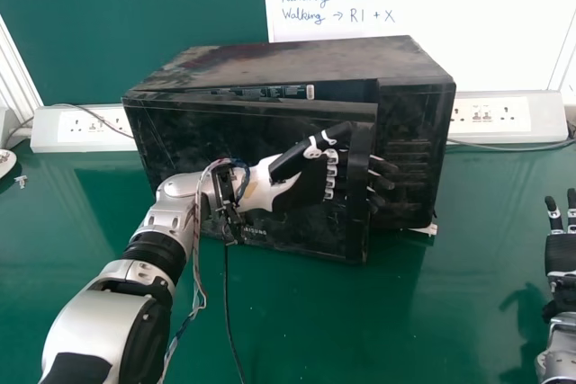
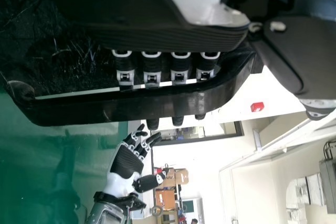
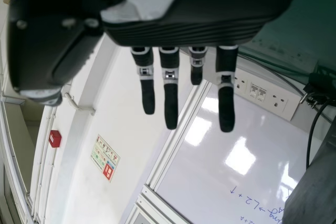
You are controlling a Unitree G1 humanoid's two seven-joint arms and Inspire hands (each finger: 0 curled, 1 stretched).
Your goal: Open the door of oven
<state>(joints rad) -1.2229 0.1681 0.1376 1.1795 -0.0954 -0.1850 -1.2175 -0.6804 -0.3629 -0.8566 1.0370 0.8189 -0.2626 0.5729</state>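
The left hand (image 1: 308, 188) has its fingers slotted behind the door's handle (image 1: 357, 222), nearly straight, tips poking out past the far edge, thumb lying in front; they look loosely hooked, not clamped. The door (image 1: 193, 137) is ajar, its handle side standing out from the oven (image 1: 306, 62), which sits on the table (image 1: 459, 312).

With so little curl, the fingers could slide out if the wrist turns as the door swings — or jam in the narrow slot and twist if the arm pulls straight instead of following the arc. A hard tug could drag the whole oven, since nothing braces it; the right hand (image 1: 562, 254) is well apart at the side, fingers straight. The loose cable (image 1: 228, 303) hanging by the left wrist might snag on the door's lower edge.

The handle is glossy, hard-looking and bowed, a smooth bar that may give little grip. The door is flat, black and finely scratched; the boxy oven has a dull, smudged top and slotted vents (image 1: 407, 157). The green tabletop is smooth and faintly reflective.
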